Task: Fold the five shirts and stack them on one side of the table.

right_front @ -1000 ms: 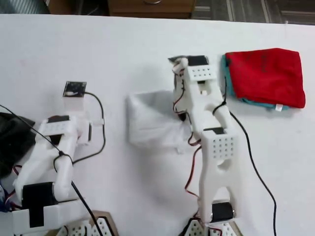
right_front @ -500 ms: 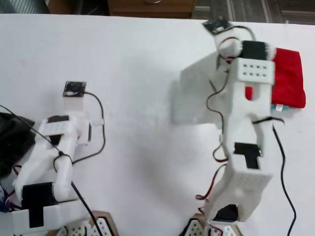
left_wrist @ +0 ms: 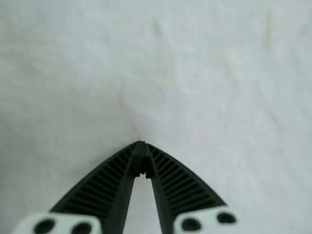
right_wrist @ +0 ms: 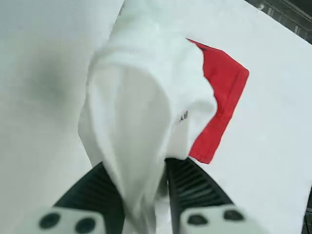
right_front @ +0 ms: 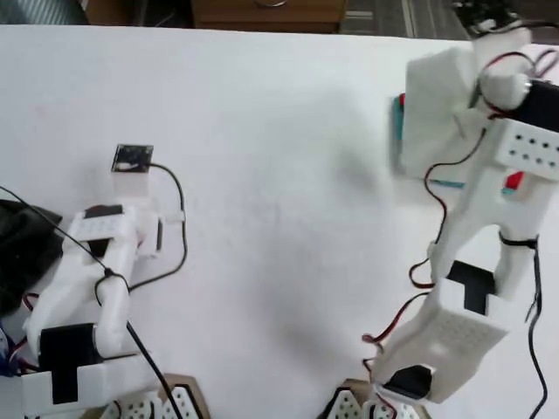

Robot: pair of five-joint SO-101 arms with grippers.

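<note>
Three shirts visible. The right pincer [right_wrist: 139, 168] grasps the white shirt [right_wrist: 141, 107], hanging lengthwise above the stacked red shirt [right_wrist: 222, 87] and teal shirt [right_front: 398, 131]. The left pincer [left_wrist: 140, 146] is clenched, empty.

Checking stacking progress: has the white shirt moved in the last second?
Yes. In the high view the white shirt, gripped by the right pincer, moved from mid-table rightward to over the red shirt.

Lab-like room — white table [right_front: 262, 105], loose cables [right_front: 184, 229], wooden cabinet [right_front: 262, 13].
</note>
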